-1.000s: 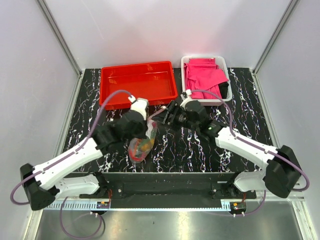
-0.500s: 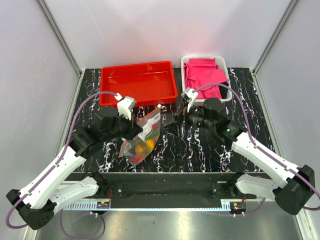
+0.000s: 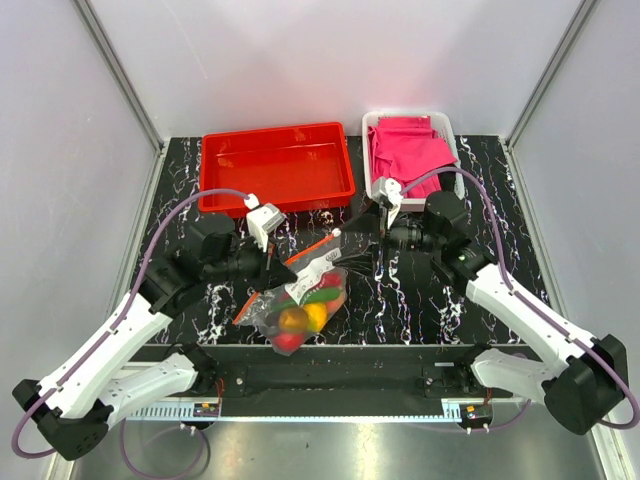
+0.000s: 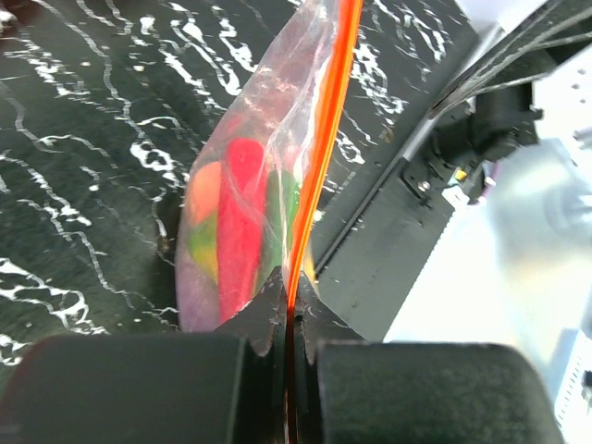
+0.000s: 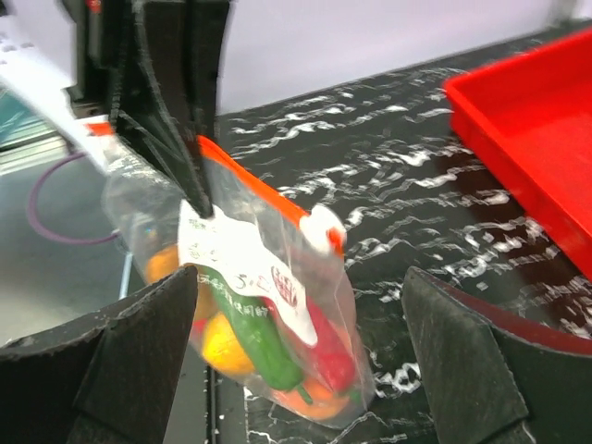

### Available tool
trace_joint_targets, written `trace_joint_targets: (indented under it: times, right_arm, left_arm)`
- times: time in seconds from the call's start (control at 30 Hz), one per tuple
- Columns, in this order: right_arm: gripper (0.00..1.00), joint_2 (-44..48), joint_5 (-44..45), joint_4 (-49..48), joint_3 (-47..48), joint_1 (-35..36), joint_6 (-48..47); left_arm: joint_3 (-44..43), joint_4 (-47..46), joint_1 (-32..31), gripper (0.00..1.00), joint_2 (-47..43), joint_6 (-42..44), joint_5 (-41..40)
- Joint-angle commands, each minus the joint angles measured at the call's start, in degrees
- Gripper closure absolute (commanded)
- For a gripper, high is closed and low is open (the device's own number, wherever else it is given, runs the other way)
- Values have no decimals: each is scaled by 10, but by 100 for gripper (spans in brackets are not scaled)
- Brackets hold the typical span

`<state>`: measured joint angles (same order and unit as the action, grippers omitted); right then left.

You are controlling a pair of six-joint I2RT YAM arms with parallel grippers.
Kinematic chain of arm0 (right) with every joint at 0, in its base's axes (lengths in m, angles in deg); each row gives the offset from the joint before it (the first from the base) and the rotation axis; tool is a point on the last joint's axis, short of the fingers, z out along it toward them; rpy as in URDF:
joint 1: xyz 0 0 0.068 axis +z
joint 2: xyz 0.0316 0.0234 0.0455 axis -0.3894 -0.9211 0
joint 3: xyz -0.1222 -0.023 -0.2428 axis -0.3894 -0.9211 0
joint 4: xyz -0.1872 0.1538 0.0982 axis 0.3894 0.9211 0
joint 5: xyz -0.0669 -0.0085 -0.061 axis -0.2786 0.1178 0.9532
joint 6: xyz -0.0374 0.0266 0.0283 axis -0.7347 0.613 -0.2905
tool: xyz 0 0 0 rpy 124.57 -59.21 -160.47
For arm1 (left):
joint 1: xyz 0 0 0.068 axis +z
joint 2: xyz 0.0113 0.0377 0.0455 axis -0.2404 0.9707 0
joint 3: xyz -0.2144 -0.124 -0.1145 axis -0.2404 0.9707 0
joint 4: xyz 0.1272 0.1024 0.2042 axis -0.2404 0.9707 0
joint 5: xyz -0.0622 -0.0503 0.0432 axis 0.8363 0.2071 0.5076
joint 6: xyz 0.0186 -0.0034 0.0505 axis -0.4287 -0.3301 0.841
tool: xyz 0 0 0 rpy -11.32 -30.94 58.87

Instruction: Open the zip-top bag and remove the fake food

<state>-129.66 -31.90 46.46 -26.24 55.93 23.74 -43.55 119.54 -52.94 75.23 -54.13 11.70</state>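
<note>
The zip-top bag (image 3: 300, 305) is clear, with a red-orange zip strip (image 3: 300, 265) and a white slider at its right end. It hangs low over the table's near middle. Inside is the fake food: a green chili (image 5: 254, 347), a yellow fruit (image 5: 217, 347), a red piece (image 5: 328, 356) and an orange one. My left gripper (image 3: 272, 262) is shut on the zip strip (image 4: 319, 166), the bag (image 4: 236, 222) hanging beyond it. My right gripper (image 3: 368, 250) is open and empty, just right of the slider end. In the right wrist view (image 5: 301, 277) the bag (image 5: 277, 305) sits between its spread fingers.
A red tray (image 3: 278, 132) stands at the back left. A white basket (image 3: 447, 125) of pink cloths (image 3: 410, 150) stands at the back right. The black frame rail (image 3: 340, 365) runs along the near table edge, just below the bag.
The left arm has risen a little, and the bag still hangs at a slant. The right gripper has backed off to the right.
</note>
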Motion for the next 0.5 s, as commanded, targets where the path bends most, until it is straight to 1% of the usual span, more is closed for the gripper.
trace_joint_targets:
  times: [0.0,0.03,0.07,0.1,0.17,0.2,0.23,0.27,0.3,0.37,0.4,0.47]
  right_arm:
    - [3,-27,-96,-66,12,-2,23]
    - [5,-33,-106,-66,15,-2,25]
    - [10,-44,-120,-66,20,-2,29]
    - [12,-47,-126,-68,21,-2,33]
    - [16,-49,-117,-74,16,-3,40]
    - [17,-47,-114,-94,11,-4,53]
    - [20,-46,-113,-105,6,-5,60]
    - [26,-42,-111,-112,-1,-6,66]
    - [43,-39,-109,-124,-4,-6,74]
    - [65,-39,-100,-132,-6,-7,82]
    - [84,-39,-98,-135,-6,-7,88]
    - [99,-39,-94,-138,-8,-10,91]
  left_arm:
    - [-29,-43,4,100,-10,12,64]
    - [-29,-44,4,100,-11,11,65]
    - [-30,-49,4,100,-12,9,64]
    - [-31,-49,4,100,-14,9,62]
    - [-32,-51,4,100,-14,6,56]
    - [-34,-51,6,100,-14,5,55]
    - [-34,-52,6,100,-14,5,49]
    - [-35,-51,7,100,-14,5,47]
    - [-34,-51,7,100,-15,4,44]
    - [-32,-54,7,100,-14,2,34]
    - [-30,-54,8,100,-14,1,32]
    - [-28,-52,8,100,-15,-2,12]
